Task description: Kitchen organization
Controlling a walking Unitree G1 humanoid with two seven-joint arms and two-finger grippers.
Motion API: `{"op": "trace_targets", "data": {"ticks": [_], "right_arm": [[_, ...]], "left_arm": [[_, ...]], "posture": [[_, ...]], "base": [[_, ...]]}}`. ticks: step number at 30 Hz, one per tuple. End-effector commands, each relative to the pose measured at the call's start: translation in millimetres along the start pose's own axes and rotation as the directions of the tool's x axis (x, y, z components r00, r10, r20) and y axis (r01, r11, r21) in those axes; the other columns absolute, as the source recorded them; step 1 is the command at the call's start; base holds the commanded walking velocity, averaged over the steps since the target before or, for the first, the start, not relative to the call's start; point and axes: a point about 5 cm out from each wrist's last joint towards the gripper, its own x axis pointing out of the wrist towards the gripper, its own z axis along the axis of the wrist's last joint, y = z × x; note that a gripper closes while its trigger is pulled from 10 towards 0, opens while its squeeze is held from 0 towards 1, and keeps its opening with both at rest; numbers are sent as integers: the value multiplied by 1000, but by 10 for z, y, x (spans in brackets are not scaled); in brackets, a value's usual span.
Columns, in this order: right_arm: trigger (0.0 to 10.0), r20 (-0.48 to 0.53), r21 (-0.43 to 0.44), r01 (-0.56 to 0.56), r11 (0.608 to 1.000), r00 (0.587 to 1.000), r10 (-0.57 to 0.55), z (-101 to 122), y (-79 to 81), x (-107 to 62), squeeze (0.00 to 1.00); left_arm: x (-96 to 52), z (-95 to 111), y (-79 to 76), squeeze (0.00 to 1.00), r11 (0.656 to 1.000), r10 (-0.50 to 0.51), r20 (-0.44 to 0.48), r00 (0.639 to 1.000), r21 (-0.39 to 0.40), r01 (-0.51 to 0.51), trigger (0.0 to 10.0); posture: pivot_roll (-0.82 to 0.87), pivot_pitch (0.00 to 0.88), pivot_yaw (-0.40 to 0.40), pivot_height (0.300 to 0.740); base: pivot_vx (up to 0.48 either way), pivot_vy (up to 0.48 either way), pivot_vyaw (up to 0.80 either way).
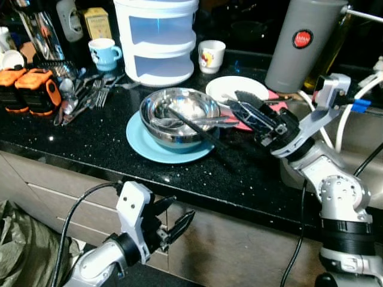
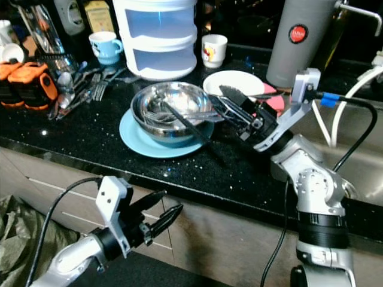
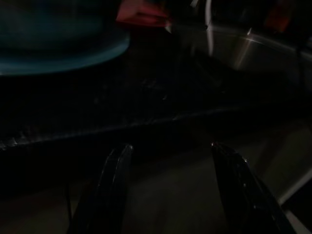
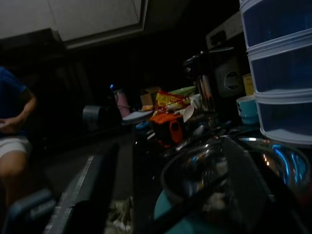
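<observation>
Meanwhile the right gripper (image 1: 239,107) hovers spread wide beside the steel bowl (image 1: 179,115), left gripper (image 1: 176,218) parted below the counter (image 1: 90,143).

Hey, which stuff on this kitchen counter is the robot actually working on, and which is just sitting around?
In play:
steel bowl holding black chopsticks
blue plate beneath it
white bowl
right gripper, open beside the bowl

Lying about:
loose cutlery
blue mug
white cup
drawer unit
grey flask
left gripper, idle below counter
</observation>
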Motion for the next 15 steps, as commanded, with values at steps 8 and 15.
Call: {"op": "trace_targets", "data": {"ticks": [8, 15], "right_arm": [[10000, -100, 25, -154, 988, 983, 156, 9, 213, -106, 0], [10000, -182, -97, -1, 995, 983, -16, -224, 134, 55, 0]], "left_arm": [[-23, 2, 47, 0, 995, 93, -16, 996, 26, -93, 10000], [-62, 35, 137, 0, 971, 237, 11, 972, 36, -237, 10000]], "posture": [[175, 0, -31, 740], [171, 0, -28, 740]], "base": [[0, 0, 0], [0, 0, 0]]}}
